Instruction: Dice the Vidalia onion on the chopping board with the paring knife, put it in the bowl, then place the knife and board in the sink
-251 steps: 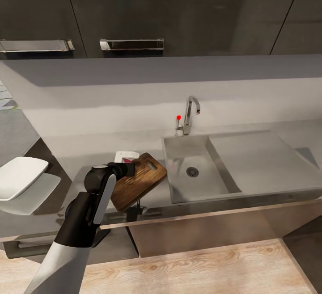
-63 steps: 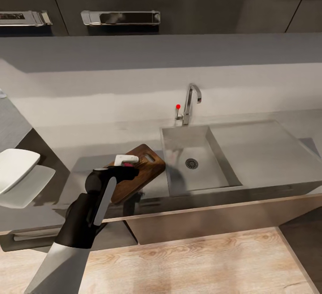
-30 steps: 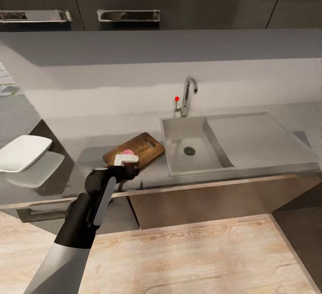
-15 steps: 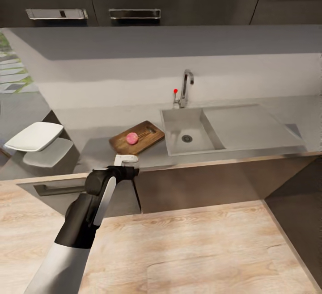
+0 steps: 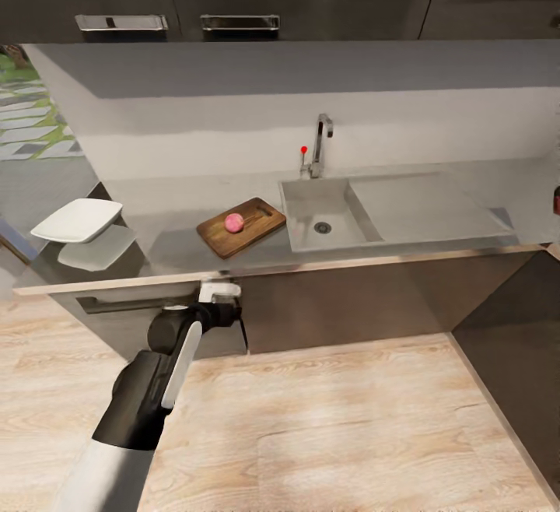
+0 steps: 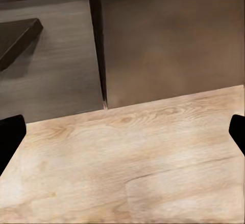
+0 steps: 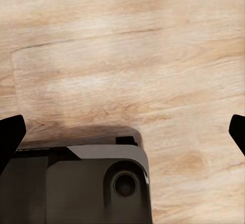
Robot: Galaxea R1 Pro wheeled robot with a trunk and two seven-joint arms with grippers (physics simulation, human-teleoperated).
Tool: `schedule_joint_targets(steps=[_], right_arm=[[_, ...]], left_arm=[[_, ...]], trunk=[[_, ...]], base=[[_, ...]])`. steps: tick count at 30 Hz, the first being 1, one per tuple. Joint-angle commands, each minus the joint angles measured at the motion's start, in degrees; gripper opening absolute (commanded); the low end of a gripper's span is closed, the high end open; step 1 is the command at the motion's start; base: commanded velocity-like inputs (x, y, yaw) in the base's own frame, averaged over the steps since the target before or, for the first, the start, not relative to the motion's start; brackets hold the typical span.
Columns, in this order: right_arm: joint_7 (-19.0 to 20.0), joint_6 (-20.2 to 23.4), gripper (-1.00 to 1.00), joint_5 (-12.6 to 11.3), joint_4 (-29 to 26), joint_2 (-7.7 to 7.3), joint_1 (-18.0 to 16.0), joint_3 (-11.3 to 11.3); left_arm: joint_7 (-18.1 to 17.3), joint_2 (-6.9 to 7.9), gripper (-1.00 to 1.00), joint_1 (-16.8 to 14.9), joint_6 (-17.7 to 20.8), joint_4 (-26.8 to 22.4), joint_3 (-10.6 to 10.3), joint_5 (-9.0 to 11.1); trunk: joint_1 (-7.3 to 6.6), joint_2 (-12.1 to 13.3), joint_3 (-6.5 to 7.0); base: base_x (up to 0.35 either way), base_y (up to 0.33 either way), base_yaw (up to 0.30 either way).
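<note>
While the Vidalia onion (image 5: pixel 233 222) sits on the chopping board (image 5: pixel 241 227) beside the sink (image 5: pixel 323 219), both the left gripper (image 6: pixel 122 137) and right gripper (image 7: pixel 122 132) hang spread wide, empty, above wooden floor (image 5: pixel 327 426).

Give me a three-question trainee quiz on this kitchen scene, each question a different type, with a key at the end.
1. True or false: the Vidalia onion lies in the sink.
2. Multiple choice: the chopping board sits (A) left of the sink basin, (B) on the drainboard, (C) on the floor.
3. Fill in: the left claw has its fingertips wide apart over the wooden ____.

Key:
1. False; the onion rests on the board.
2. A.
3. Floor.
</note>
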Motion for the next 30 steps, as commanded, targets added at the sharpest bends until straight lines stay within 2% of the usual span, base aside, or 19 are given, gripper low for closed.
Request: schedule_joint_targets(steps=[1, 2, 4, 5, 7, 8, 11, 12, 13, 14, 16, 17, 18, 19, 20, 21, 25, 27, 30], right_arm=[[-0.2, -0.2, 1.00, 0.0, 0.0, 0.00, 0.0, 0.0], [-0.2, -0.3, 1.00, 0.0, 0.0, -0.02, 0.0, 0.0], [-0.2, -0.3, 1.00, 0.0, 0.0, -0.02, -0.1, 0.0], [-0.2, -0.3, 1.00, 0.0, 0.0, -0.02, -0.1, 0.0], [-0.2, -0.3, 1.00, 0.0, 0.0, -0.02, 0.0, 0.0], [-0.2, -0.3, 1.00, 0.0, 0.0, -0.02, 0.0, 0.0], [-0.2, -0.4, 1.00, 0.0, 0.0, -0.03, 0.0, 0.0], [-0.2, -0.4, 1.00, 0.0, 0.0, -0.03, 0.0, 0.0], [-0.2, -0.4, 1.00, 0.0, 0.0, -0.03, 0.0, 0.0], [-0.2, -0.4, 1.00, 0.0, 0.0, -0.03, 0.0, 0.0], [-0.2, -0.4, 1.00, 0.0, 0.0, -0.03, 0.0, 0.0], [-0.2, -0.4, 1.00, 0.0, 0.0, -0.04, 0.0, 0.0], [-0.2, -0.4, 1.00, 0.0, 0.0, -0.04, 0.0, 0.0], [-0.2, -0.4, 1.00, 0.0, 0.0, -0.08, 0.0, 0.0], [-0.2, -0.4, 1.00, 0.0, 0.0, -0.08, 0.0, 0.0], [-0.2, -0.4, 1.00, 0.0, 0.0, -0.06, 0.0, 0.0], [-0.2, -0.5, 1.00, 0.0, 0.1, -0.11, 0.0, 0.0], [-0.2, -0.5, 1.00, 0.0, 0.1, -0.21, 0.0, -0.1], [-0.2, -0.5, 1.00, -0.1, 0.2, -0.44, 0.0, -0.3]], left_arm=[[0.5, 0.23, 1.00, 1.9, 0.1, -0.1, 0.0, 0.6], [0.4, 0.94, 1.00, 7.1, -1.2, 0.2, 0.0, 0.6], [0.2, 1.86, 1.00, 13.3, -6.9, 0.5, 0.0, 0.6], [0.2, 2.10, 1.00, 14.8, -8.7, 0.5, 0.0, 0.6], [0.2, 2.84, 1.00, 20.9, -16.3, 0.7, 0.0, 0.7], [0.2, 2.97, 1.00, 22.6, -18.2, 0.8, 0.0, 0.7], [0.2, 3.73, 1.00, 30.7, -26.7, 1.5, 0.0, 0.5], [0.2, 5.27, 1.00, 35.8, -34.4, 2.9, 0.0, 0.5], [0.2, 6.16, 1.00, 37.9, -38.7, 3.9, 0.0, 0.5], [0.2, 6.57, 1.00, 39.0, -41.0, 4.6, 0.0, 0.5], [0.3, 7.72, 1.00, 42.8, -50.3, 7.3, 0.0, 0.5], [0.5, 8.32, 1.00, 47.8, -61.1, 10.9, 0.1, 0.5], [0.5, 8.41, 1.00, 48.7, -63.1, 11.6, 0.1, 0.5], [0.5, 8.67, 1.00, 51.0, -69.5, 13.6, 0.4, 0.4], [0.5, 8.81, 1.00, 51.6, -71.7, 14.4, 0.5, 0.4], [0.5, 9.19, 1.00, 52.4, -76.2, 16.3, 0.8, 0.4], [0.5, 10.14, 1.00, 53.7, -94.8, 28.8, 1.5, 0.4], [0.5, 10.25, 1.00, 53.8, -99.8, 32.9, 1.6, 0.4], [0.5, 10.25, 1.00, 53.9, -103.0, 37.6, 1.7, 0.4]], trunk=[[0.03, -0.1, -0.09], [0.03, -0.1, -0.09], [0.03, -0.1, -0.09], [0.03, -0.1, -0.09], [0.03, -0.1, -0.09], [0.03, -0.1, -0.09], [0.03, -0.1, -0.09], [0.03, -0.1, -0.09], [0.03, -0.1, -0.09], [0.03, -0.1, -0.09], [0.03, -0.1, -0.09], [0.03, -0.1, -0.09], [0.03, -0.1, -0.09], [0.03, -0.1, -0.09], [0.03, -0.1, -0.09], [0.03, -0.1, -0.09], [0.03, -0.1, -0.09], [0.03, -0.1, -0.09], [0.03, -0.1, -0.09]], base=[[-0.022, 0.000, 0.000], [-0.009, 0.000, 0.000], [-0.005, 0.000, 0.000], [-0.003, 0.000, 0.000], [-0.002, 0.000, 0.000], [0.000, 0.000, 0.000], [0.000, 0.000, 0.000], [0.000, 0.000, 0.000], [0.000, 0.000, 0.000], [0.000, 0.000, 0.000], [0.000, 0.000, 0.000], [0.000, 0.000, 0.000], [0.000, 0.000, 0.000], [0.000, 0.000, 0.000], [0.000, 0.000, 0.000], [0.000, 0.000, 0.000], [0.000, 0.000, 0.000], [0.000, 0.000, 0.000], [0.000, 0.000, 0.000]])
